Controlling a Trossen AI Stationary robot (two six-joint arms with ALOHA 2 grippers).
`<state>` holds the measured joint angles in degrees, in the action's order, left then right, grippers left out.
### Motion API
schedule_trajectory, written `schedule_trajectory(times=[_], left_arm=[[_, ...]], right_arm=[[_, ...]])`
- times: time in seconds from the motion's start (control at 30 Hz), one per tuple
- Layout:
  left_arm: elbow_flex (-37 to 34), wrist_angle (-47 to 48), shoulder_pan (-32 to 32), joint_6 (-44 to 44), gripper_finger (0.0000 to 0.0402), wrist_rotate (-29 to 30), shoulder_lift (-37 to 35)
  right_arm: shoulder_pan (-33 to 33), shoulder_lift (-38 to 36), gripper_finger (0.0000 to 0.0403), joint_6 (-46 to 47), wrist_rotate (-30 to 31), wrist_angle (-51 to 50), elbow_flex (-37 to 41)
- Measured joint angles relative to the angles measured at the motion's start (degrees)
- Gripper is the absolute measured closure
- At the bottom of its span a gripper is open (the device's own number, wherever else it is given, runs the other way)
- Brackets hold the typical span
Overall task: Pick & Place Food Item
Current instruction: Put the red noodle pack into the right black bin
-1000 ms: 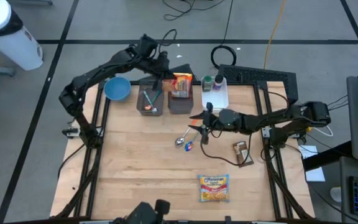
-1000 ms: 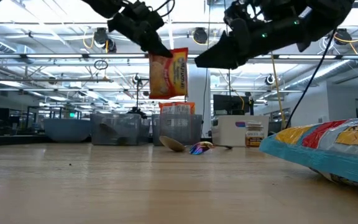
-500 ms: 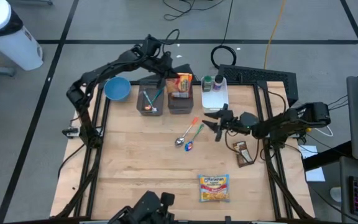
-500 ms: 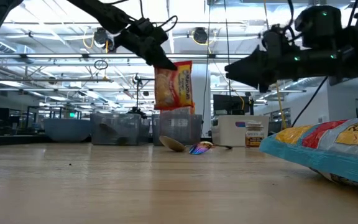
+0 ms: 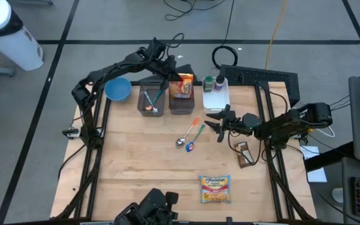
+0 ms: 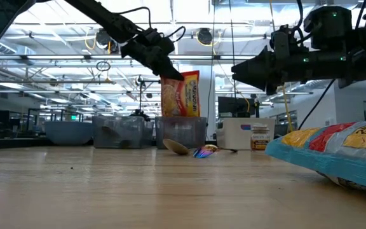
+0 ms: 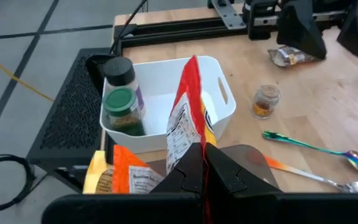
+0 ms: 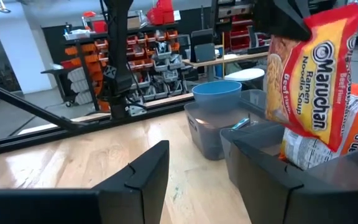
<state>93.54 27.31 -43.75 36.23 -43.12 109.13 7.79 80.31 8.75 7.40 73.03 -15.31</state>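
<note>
Ramen packets (image 5: 215,188): three; spoons (image 5: 184,139) on the table: two; bins (image 5: 149,102): three.

My ramen packet (image 6: 182,93) shows orange-yellow with red lettering; blue bowl (image 5: 117,89), white bin (image 7: 166,99), green-capped jar (image 7: 123,109).

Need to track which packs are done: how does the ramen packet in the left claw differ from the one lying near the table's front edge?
The orange-yellow ramen packet hangs upright from the shut left claw, above the clear plastic bin. The yellow ramen packet lies flat on the bare wooden table, ungripped. Both are Maruchan-style noodle packs.
</note>
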Motion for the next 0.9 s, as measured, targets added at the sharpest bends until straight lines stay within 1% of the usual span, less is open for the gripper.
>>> schedule_trajectory(times=[0.57, 0.9], left_arm=[[-0.39, -0.14, 0.16, -0.46, 0.0398, -0.40, 0.62], [-0.44, -0.97, 0.37, -0.75, 0.0397, -0.61, 4.62]], right_arm=[[0.00, 0.00, 0.0238, -0.02, 0.02, 0.04, 0.00], [0.00, 0.00, 0.0238, 0.87, 0.02, 0.02, 0.00]])
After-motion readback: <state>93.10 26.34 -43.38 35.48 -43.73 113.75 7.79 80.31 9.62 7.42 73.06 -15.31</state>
